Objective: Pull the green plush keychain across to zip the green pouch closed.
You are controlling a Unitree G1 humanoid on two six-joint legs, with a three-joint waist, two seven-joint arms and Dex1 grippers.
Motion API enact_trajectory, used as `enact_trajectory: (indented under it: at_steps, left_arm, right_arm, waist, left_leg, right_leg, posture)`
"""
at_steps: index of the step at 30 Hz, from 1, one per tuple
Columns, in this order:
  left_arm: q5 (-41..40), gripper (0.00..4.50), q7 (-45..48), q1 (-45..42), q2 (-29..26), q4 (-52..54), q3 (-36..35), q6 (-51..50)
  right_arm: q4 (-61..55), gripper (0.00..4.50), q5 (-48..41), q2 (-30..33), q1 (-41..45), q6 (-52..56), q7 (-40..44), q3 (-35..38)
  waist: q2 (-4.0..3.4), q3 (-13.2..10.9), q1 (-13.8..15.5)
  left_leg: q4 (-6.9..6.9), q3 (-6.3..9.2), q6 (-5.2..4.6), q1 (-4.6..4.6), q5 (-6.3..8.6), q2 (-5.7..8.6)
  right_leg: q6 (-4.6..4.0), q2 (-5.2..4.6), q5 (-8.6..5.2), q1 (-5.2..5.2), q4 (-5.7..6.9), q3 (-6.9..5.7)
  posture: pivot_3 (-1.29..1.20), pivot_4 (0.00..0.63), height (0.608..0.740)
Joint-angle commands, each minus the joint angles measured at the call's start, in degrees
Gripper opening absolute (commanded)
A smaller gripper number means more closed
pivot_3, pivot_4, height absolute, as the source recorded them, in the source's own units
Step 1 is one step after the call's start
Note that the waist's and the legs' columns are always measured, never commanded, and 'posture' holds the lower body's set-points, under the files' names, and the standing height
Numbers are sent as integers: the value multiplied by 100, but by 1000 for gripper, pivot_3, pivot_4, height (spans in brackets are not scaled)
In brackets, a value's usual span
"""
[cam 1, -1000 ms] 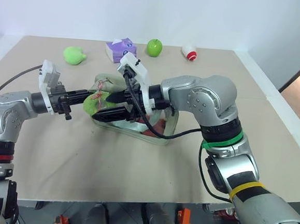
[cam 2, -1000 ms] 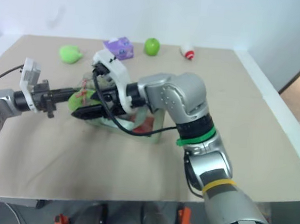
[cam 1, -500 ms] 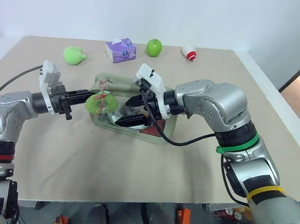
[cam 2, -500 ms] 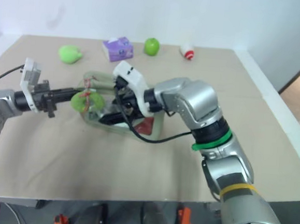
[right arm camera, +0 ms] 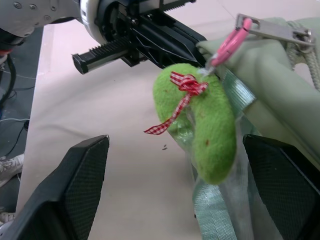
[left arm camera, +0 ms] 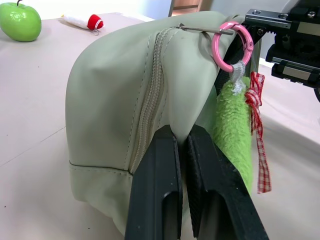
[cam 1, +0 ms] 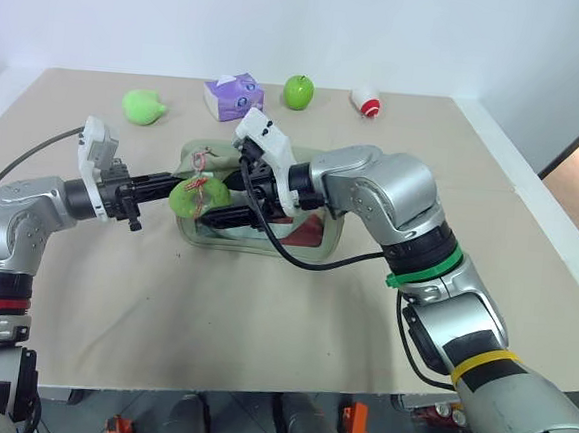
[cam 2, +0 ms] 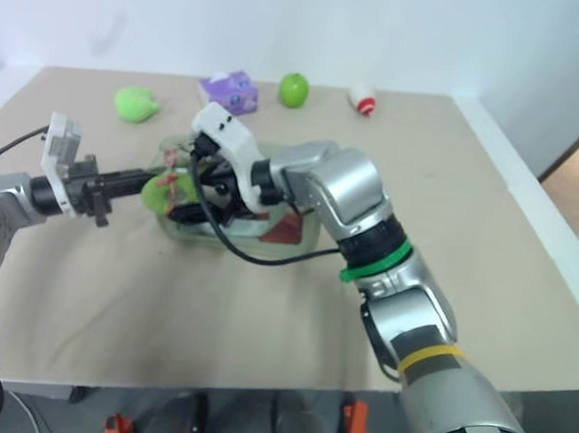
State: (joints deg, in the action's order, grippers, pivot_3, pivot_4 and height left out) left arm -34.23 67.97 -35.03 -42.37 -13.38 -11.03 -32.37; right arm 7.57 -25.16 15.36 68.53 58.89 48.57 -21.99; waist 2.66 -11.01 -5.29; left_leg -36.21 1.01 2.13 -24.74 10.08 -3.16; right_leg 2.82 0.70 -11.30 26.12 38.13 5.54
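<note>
At desk centre: green pouch (cam 1: 259,224) lies on the desk (cam 1: 261,325); the green plush keychain (right arm camera: 207,122) hangs at its 9 o'clock end from a pink ring on the zipper pull.
Left gripper (left arm camera: 180,145): fingers pressed together on a fold of pouch fabric beside the zipper seam, bracing that end.
Right gripper (right arm camera: 185,170): fingers spread wide, one each side of the keychain, not gripping it.
Risk, missed grasp: the charm hangs free and could swing out from between the fingers as they close; a pinch on the ribbon alone would likely slip.
Risk, pouch drag: if the left hold slips, a pull toward 3 o'clock would probably slide the pouch, not the zipper.
Risk, collision: both grippers work close together at the same end.
Materials: pouch, smooth matte fabric with coil zipper and clear side panel; keychain, fuzzy terry plush, bean-shaped, with red checked ribbon.
</note>
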Motion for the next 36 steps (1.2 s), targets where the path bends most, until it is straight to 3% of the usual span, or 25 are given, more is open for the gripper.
enact_trajectory:
  at_steps: [1, 9, 10, 15, 25, 36]
  left_arm:
    - [-65, 0, -11, 14, -26, 188, -85, -6]
    - [-92, 0, -67, 95, -31, 281, -134, -43]
    - [-93, 0, -71, 98, -31, 282, -136, -41]
    - [-98, 0, -96, 94, -23, 282, -129, -39]
    - [-113, 0, -98, 135, 13, 269, -96, 4]
    - [-89, 0, -79, 62, 90, 221, -33, 19]
  right_arm:
    - [35, 3137, 93, -37, 169, -197, 14, 238]
    - [153, 147, 163, -116, 183, -317, 58, 261]
    - [158, 26, 169, -115, 185, -326, 68, 265]
    - [83, 26, 103, 9, 246, -294, 229, 359]
    - [-352, 26, -770, 1088, 1309, 359, 1056, 1397]
    - [-464, 26, -181, 2376, 1023, -719, 1912, 1037]
  waist:
    - [0, 0, -1]
    - [0, 0, -2]
    - [0, 0, -2]
    - [-1, 0, -2]
    - [-3, -2, 44]
    - [-4, -3, 62]
  left_leg:
    - [0, 0, 0, 0, 0, 0]
    - [1, 3, 0, 0, 0, 0]
    - [1, 3, 0, 0, 0, 0]
    - [1, 4, 0, 1, 0, -1]
    - [13, 8, 0, -5, 0, 0]
    - [35, 5, 1, -10, 1, 2]
  right_leg:
    - [0, 0, 0, 0, 0, -1]
    - [-1, 1, 0, 0, 0, -4]
    - [-1, 1, -1, 0, 0, -4]
    - [-2, 1, -1, 0, 0, -5]
    - [-3, -1, -3, 8, 0, -13]
    - [-2, -1, -13, 21, -1, -12]
  posture:
    - [0, 150, 740]
    - [0, 150, 740]
    - [0, 150, 740]
    - [0, 150, 740]
    - [0, 150, 740]
    - [0, 150, 740]
